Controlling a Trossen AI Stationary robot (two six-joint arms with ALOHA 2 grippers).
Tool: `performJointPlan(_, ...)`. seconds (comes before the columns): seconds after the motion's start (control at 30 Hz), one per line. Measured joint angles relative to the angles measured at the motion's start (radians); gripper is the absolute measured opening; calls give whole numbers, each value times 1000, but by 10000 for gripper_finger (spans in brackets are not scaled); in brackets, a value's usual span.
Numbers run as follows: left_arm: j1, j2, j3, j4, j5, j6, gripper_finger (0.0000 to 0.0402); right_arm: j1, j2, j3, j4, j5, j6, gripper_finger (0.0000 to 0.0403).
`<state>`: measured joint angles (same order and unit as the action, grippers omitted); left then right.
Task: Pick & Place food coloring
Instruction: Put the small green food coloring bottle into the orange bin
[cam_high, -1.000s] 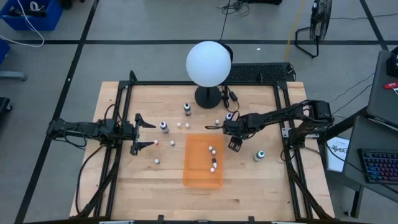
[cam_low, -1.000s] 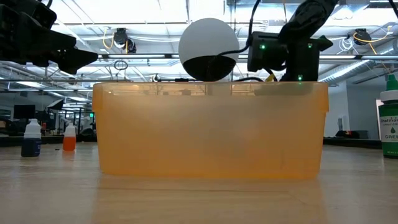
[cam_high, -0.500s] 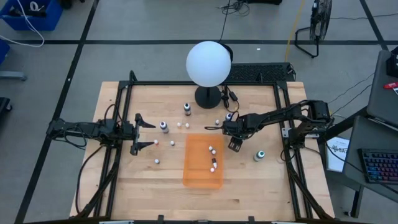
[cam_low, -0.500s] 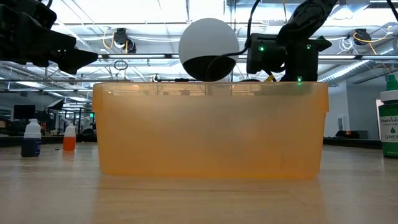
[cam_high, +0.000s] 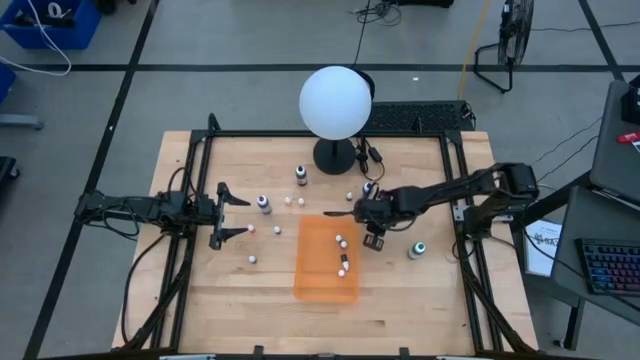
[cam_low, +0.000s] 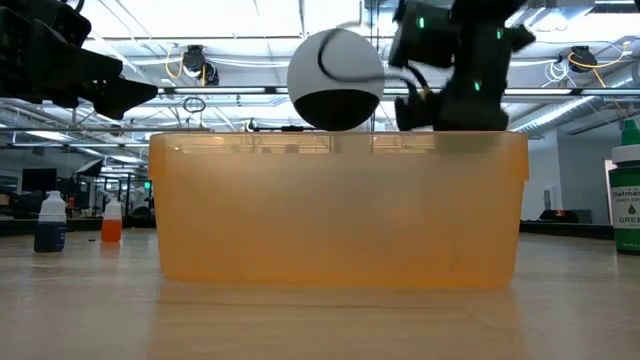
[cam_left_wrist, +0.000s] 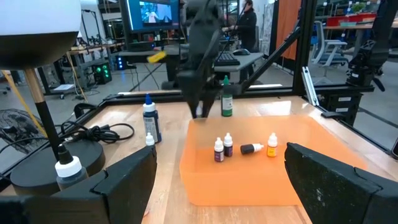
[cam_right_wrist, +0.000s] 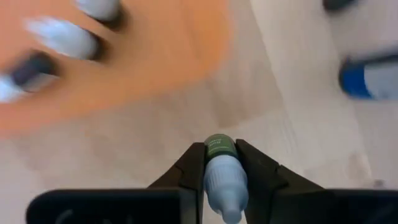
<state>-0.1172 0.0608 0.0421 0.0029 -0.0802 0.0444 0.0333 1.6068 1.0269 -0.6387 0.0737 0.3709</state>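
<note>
From my right wrist cam, the right gripper (cam_right_wrist: 221, 163) has its fingers clamped on a little food coloring bottle (cam_right_wrist: 221, 169), pale body with a green end, held just off the edge of the orange tray (cam_high: 318, 262). That view is smeared, so I can't read any label. Inside the tray I count a few more small bottles (cam_left_wrist: 224, 148), one lying down. The left gripper (cam_high: 232, 211) waits well to the tray's left, fingers spread. The low cam mostly sees the tray wall (cam_low: 340, 210).
</note>
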Motion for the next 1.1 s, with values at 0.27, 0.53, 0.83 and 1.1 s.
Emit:
performJointPlan(0.27, 0, 0, 0, 0, 0, 0, 351, 150, 13, 266, -93, 130, -14, 56)
performJointPlan(0.53, 0, 0, 0, 1, 0, 0, 351, 217, 182, 553, -243, 138, -51, 56)
performJointPlan(0.83, 0, 0, 0, 0, 0, 0, 351, 251, 495, 839, -382, 93, -167, 56)
performJointPlan(1.1, 0, 0, 0, 0, 0, 0, 351, 242, 641, 869, -401, 26, -218, 56)
